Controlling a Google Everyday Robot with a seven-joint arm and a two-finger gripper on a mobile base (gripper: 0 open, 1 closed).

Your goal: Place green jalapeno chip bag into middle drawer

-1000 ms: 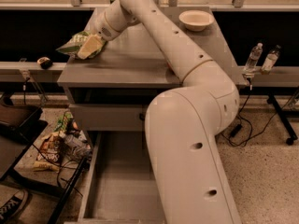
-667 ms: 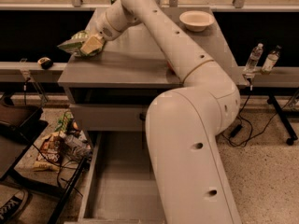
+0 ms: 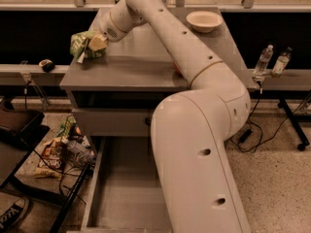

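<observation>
The green jalapeno chip bag (image 3: 78, 43) is a wrinkly green foil bag at the left edge of the grey cabinet top (image 3: 131, 72). My gripper (image 3: 91, 46) is at the end of the white arm (image 3: 194, 106) and is shut on the bag, holding it just above the top's left edge. The middle drawer (image 3: 124, 198) is pulled out below, a grey metal box with a flat floor; the arm hides its right part.
A white bowl (image 3: 204, 20) stands at the cabinet top's back right. Two water bottles (image 3: 272, 62) stand on a rail to the right. Snack bags and cables (image 3: 58, 152) lie on the floor left of the drawer. A small dark object (image 3: 46, 64) sits on the left rail.
The gripper has closed on the bag at the cabinet's left edge.
</observation>
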